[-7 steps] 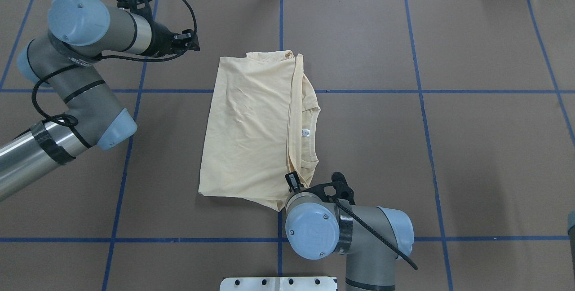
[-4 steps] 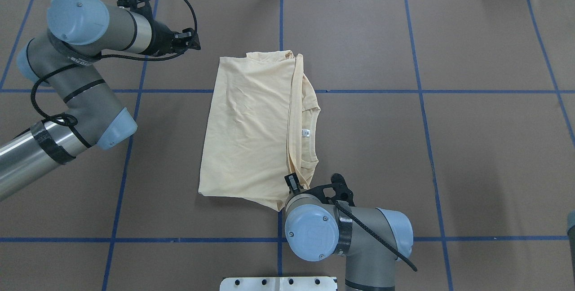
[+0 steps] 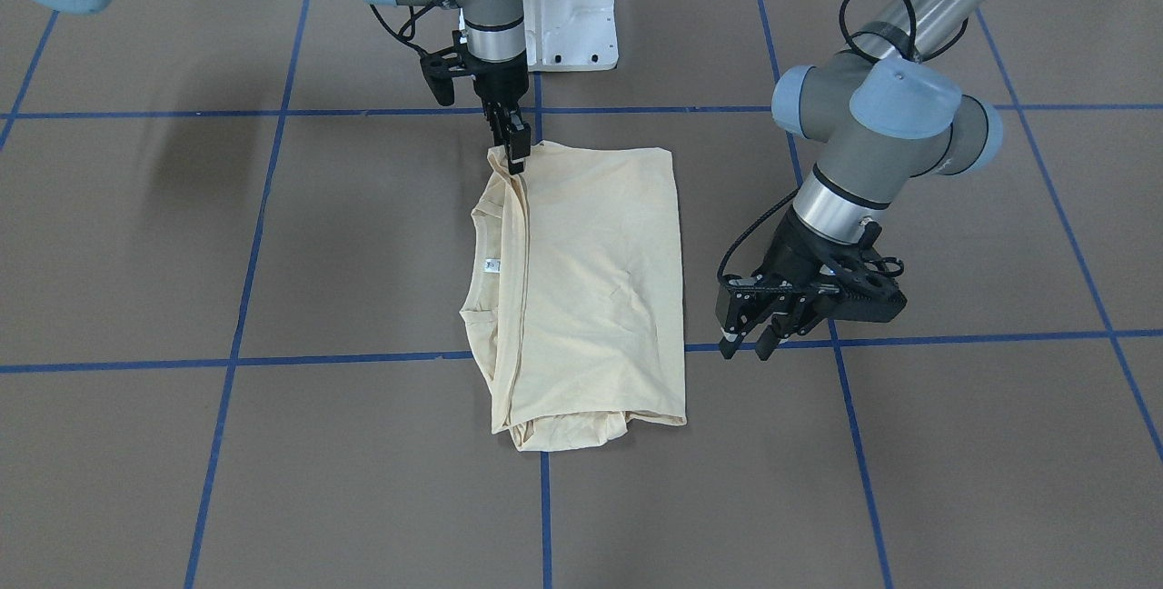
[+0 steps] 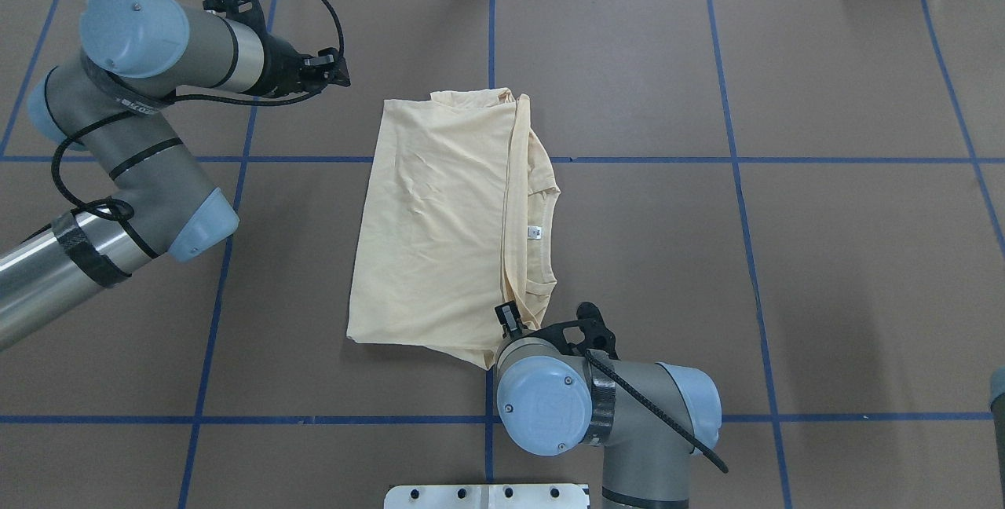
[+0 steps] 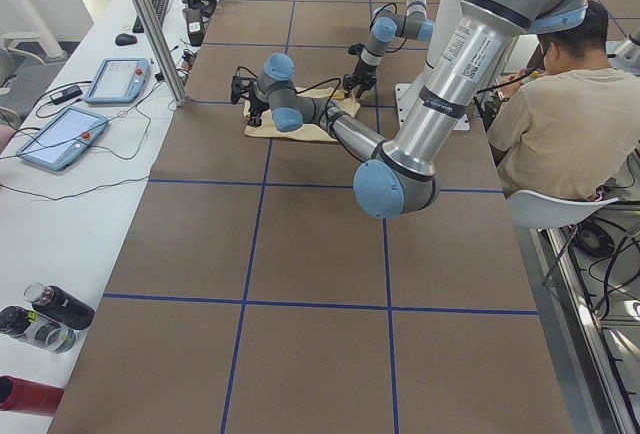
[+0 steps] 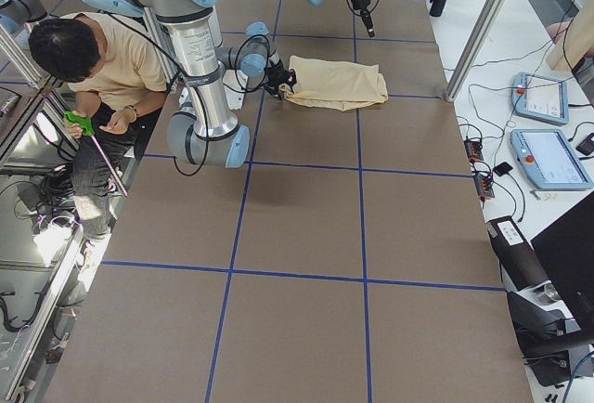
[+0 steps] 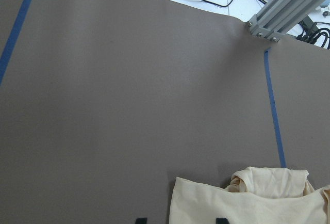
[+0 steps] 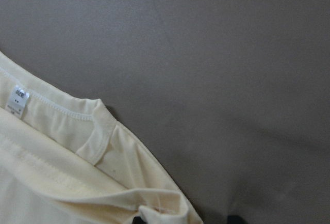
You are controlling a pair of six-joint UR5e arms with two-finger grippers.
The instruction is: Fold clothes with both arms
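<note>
Little is changing from a second ago: the shirt (image 4: 432, 234) is lying folded on the surface (image 4: 785, 258) as before. Right gripper (image 3: 515, 153) is straddling its collar-side corner, jaws open. Left gripper (image 3: 747, 348) is hovering beside its opposite edge, jaws open. The next fold seems not yet begun.

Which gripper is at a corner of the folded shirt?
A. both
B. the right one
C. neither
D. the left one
B: the right gripper stands at one corner of the shirt; the left gripper hangs apart from it, off to its side.
</note>
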